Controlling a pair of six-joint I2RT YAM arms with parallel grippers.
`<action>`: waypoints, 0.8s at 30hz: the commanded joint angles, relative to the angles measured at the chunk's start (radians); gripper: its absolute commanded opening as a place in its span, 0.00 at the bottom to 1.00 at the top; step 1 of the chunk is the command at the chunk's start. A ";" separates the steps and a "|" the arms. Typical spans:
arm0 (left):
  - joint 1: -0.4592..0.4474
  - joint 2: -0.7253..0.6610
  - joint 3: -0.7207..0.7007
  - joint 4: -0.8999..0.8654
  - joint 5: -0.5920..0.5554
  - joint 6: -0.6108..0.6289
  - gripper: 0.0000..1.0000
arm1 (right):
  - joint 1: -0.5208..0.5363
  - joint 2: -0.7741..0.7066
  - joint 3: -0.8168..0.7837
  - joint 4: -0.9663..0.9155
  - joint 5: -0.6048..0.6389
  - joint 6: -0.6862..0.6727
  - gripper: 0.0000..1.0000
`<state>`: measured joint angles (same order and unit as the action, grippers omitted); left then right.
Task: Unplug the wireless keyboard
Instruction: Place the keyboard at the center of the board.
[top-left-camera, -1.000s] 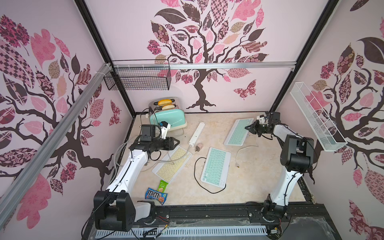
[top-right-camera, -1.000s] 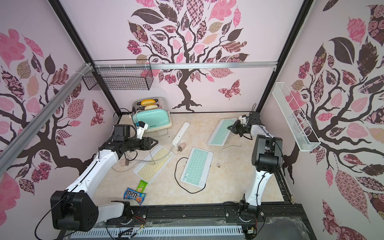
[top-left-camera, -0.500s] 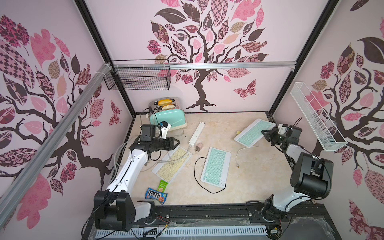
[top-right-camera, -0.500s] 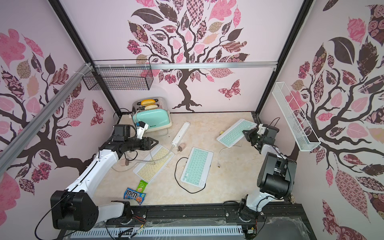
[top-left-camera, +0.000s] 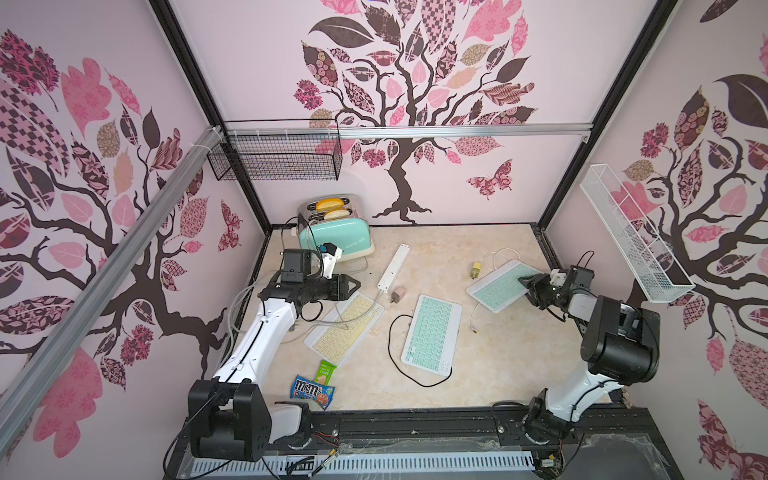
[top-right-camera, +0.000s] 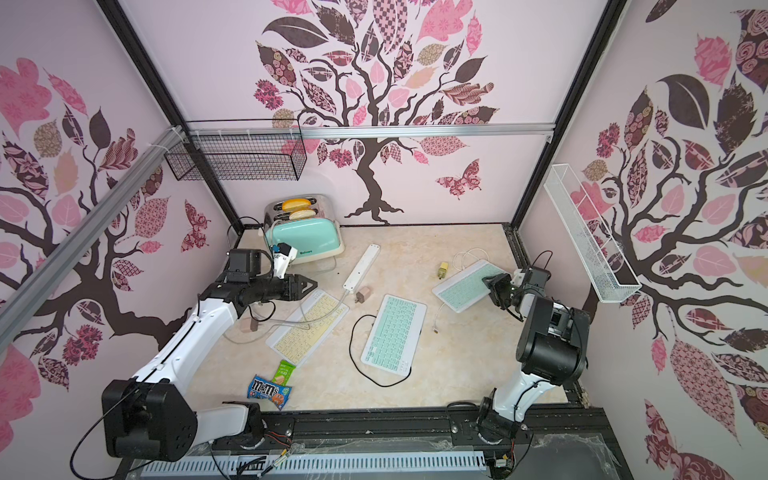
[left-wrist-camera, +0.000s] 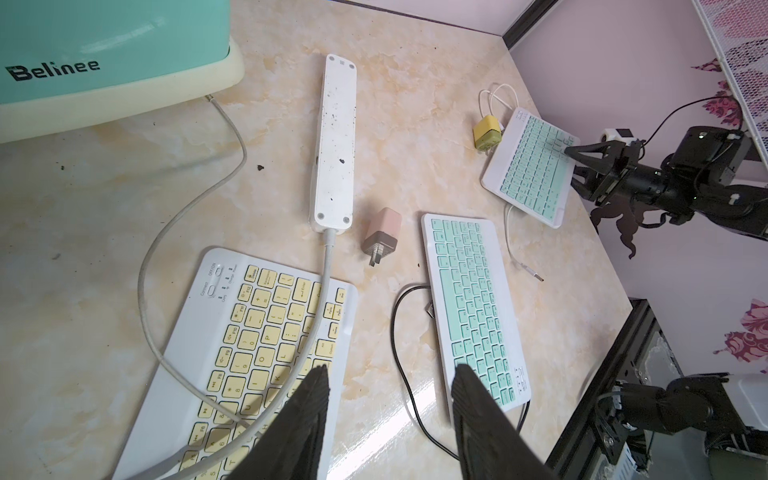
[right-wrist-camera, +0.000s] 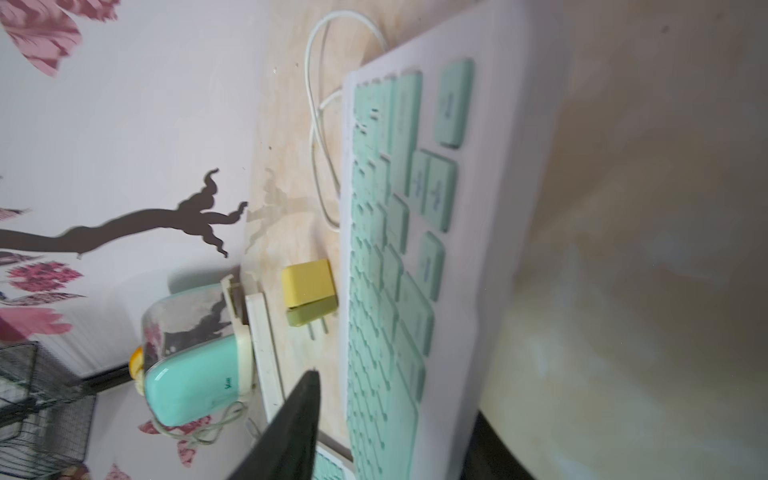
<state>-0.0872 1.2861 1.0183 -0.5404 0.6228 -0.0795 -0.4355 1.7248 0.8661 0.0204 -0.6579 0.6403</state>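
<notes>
The mint wireless keyboard (top-left-camera: 496, 286) (top-right-camera: 461, 289) (left-wrist-camera: 528, 170) (right-wrist-camera: 399, 208) lies at the right of the table. A white cable (top-left-camera: 473, 316) (left-wrist-camera: 509, 237) runs out from under it, and the cable's plug end lies loose on the table. My right gripper (top-left-camera: 525, 286) (top-right-camera: 490, 284) (left-wrist-camera: 570, 166) (right-wrist-camera: 395, 395) is open. Its jaws straddle the keyboard's right edge, with a gap above the keys. My left gripper (top-left-camera: 357, 284) (top-right-camera: 313, 286) (left-wrist-camera: 390, 370) hangs open and empty above the table, between the yellow keyboard (top-left-camera: 343, 326) and a second mint keyboard (top-left-camera: 430, 332) (left-wrist-camera: 473, 307).
A black cable (top-left-camera: 392, 357) curls around the second mint keyboard. The white power strip (top-left-camera: 392, 268) has its cord draped over the yellow keyboard. A yellow charger (top-left-camera: 475, 271), pink charger (top-left-camera: 399, 294), mint toaster (top-left-camera: 336, 239) and candy bag (top-left-camera: 311, 390) also lie about.
My right arm swung from the back of the table toward the right wall, dragging the mint keyboard along. Its jaws went from shut to open. The left arm stayed still.
</notes>
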 joint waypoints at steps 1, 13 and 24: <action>-0.002 0.005 0.000 0.010 0.014 0.001 0.51 | -0.002 -0.019 0.028 -0.111 0.096 -0.065 0.63; -0.002 0.014 -0.003 0.019 -0.030 -0.012 0.51 | 0.131 -0.175 0.040 -0.281 0.489 -0.260 0.71; -0.002 -0.036 -0.054 0.074 -0.263 -0.021 0.50 | 0.416 -0.357 -0.390 0.467 0.646 -0.659 1.00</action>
<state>-0.0872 1.2842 0.9886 -0.5068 0.4465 -0.0910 -0.0166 1.3300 0.5255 0.2565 -0.0437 0.0944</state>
